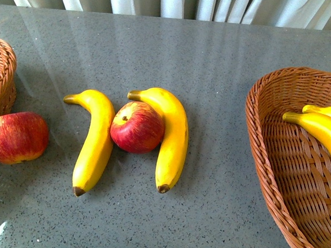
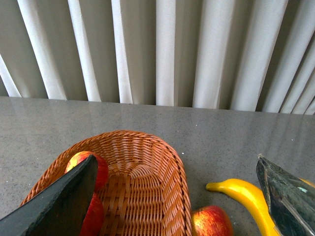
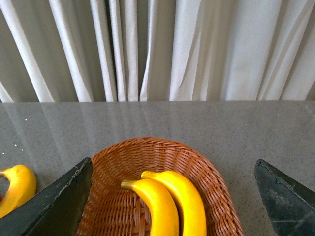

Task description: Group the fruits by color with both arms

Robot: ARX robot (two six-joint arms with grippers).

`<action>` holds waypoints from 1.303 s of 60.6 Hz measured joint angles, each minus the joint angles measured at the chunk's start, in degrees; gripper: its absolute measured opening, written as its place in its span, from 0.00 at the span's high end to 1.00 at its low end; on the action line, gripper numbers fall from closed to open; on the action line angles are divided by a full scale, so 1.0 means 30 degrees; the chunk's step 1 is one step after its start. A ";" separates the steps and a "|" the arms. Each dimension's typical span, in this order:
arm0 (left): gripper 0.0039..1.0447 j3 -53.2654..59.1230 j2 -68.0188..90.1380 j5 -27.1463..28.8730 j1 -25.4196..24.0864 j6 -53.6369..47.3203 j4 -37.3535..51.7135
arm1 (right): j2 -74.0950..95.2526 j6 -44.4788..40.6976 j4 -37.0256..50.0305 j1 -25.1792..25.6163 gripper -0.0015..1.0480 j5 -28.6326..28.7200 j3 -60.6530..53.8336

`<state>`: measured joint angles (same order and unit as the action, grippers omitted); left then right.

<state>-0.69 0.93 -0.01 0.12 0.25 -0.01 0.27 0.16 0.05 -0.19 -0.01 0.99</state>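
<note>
On the grey table lie two yellow bananas (image 1: 94, 139) (image 1: 170, 136) with a red apple (image 1: 136, 127) wedged between them. Another apple (image 1: 17, 137) rests by the left wicker basket (image 1: 1, 76). The right basket (image 1: 274, 163) holds two bananas (image 1: 321, 126). Neither arm shows in the front view. My left gripper (image 2: 176, 157) hangs open above the left basket (image 2: 147, 162), which holds two apples (image 2: 88, 164); an apple (image 2: 211, 222) and a banana (image 2: 248, 201) lie outside it. My right gripper (image 3: 173, 161) is open over the right basket (image 3: 206, 177) and its two bananas (image 3: 157, 206).
White pleated curtains (image 1: 172, 2) hang behind the table's far edge. Bare grey tabletop (image 1: 224, 66) stretches between the two baskets and behind the fruit. A banana (image 3: 17, 187) shows on the table beside the right basket in the right wrist view.
</note>
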 joint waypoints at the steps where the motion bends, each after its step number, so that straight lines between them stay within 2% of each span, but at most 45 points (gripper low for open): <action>1: 0.09 0.0000 0.0000 0.0000 0.0000 -0.0007 0.0000 | 0.0000 -0.0007 0.0000 0.0000 0.09 0.0007 0.0000; 67: 0.09 0.0000 0.0000 0.0000 0.0000 0.0000 0.0000 | 0.0000 -0.0007 0.0000 0.0000 0.09 0.0007 0.0000; 69: 0.09 -0.0204 0.0342 -0.0335 -0.0044 0.0262 -0.0663 | 0.0000 0.0000 0.0000 0.0000 0.09 0.0000 0.0000; 73: 0.09 -0.2062 0.2929 -0.0597 0.0408 0.1610 -0.4313 | 0.0000 -0.0007 0.0000 0.0000 0.09 0.0007 0.0000; 79: 0.09 -0.3810 0.6943 0.0102 0.1435 0.2310 -0.3993 | 0.0000 -0.0007 0.0000 0.0000 0.09 0.0000 0.0000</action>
<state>-12.12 21.76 0.30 4.43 7.18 -11.99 0.27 0.14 0.05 -0.19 -0.01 0.99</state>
